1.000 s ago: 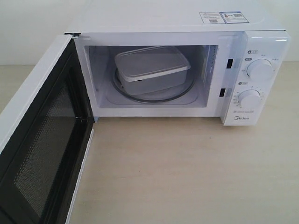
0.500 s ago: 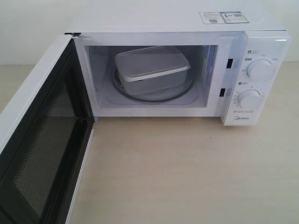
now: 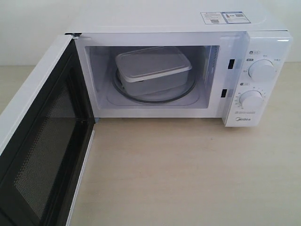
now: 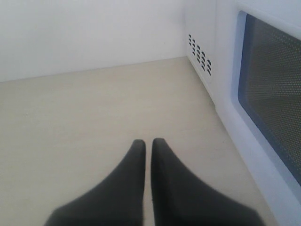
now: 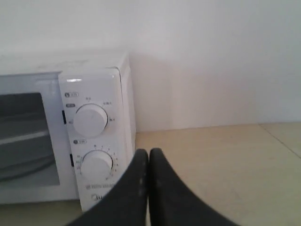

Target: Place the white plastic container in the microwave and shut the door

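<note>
We see the white plastic container (image 3: 153, 66) inside the microwave (image 3: 141, 19), the door (image 3: 47, 132) swung wide, left gripper (image 4: 148, 143) and right gripper (image 5: 149, 153) both pinched together, empty.

The left gripper (image 4: 148, 142) ends in two matte black fingers (image 4: 129, 183), broad at the base and narrowing in a smooth curve to slim, rounded tips. The right gripper (image 5: 148, 151) carries fingers (image 5: 167, 195) of the same plain black finish and the same tapered, horn-like shape. Their surfaces look smooth and a little blurred this close to the lens.
</note>
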`<action>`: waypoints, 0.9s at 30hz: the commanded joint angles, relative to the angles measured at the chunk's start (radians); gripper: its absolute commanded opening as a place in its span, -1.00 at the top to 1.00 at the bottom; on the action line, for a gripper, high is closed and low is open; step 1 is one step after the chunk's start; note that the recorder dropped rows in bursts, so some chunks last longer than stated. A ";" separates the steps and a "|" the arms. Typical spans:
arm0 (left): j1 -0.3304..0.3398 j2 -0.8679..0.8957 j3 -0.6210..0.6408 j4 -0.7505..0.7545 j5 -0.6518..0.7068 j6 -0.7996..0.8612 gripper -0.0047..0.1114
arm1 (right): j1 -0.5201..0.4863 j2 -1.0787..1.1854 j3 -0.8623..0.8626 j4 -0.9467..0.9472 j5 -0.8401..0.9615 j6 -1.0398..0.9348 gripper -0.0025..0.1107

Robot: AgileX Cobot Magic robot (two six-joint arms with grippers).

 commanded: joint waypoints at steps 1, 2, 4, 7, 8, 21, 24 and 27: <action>0.002 0.003 -0.004 -0.007 -0.007 0.001 0.84 | -0.003 -0.006 0.005 -0.010 0.072 -0.054 0.96; 0.002 0.003 -0.004 -0.007 -0.007 0.001 0.84 | -0.003 -0.006 0.005 -0.010 0.087 -0.056 0.96; 0.002 0.003 -0.004 -0.007 -0.007 0.001 0.84 | -0.003 -0.006 0.005 -0.010 0.130 -0.056 0.96; 0.002 0.003 -0.004 -0.007 -0.007 0.001 0.84 | -0.003 -0.006 0.005 -0.010 0.193 -0.050 0.96; 0.002 0.003 -0.004 -0.007 -0.007 0.001 0.84 | -0.003 -0.006 0.005 -0.010 0.240 -0.036 0.96; 0.002 0.003 -0.004 -0.007 -0.007 0.001 0.84 | -0.003 -0.006 0.005 0.080 0.277 -0.027 0.96; 0.002 0.003 -0.004 -0.007 -0.007 0.001 0.84 | -0.003 -0.006 0.005 0.088 0.277 -0.027 0.96; 0.002 0.003 -0.004 -0.007 -0.007 0.001 0.84 | -0.003 -0.006 0.005 0.055 0.284 -0.025 0.96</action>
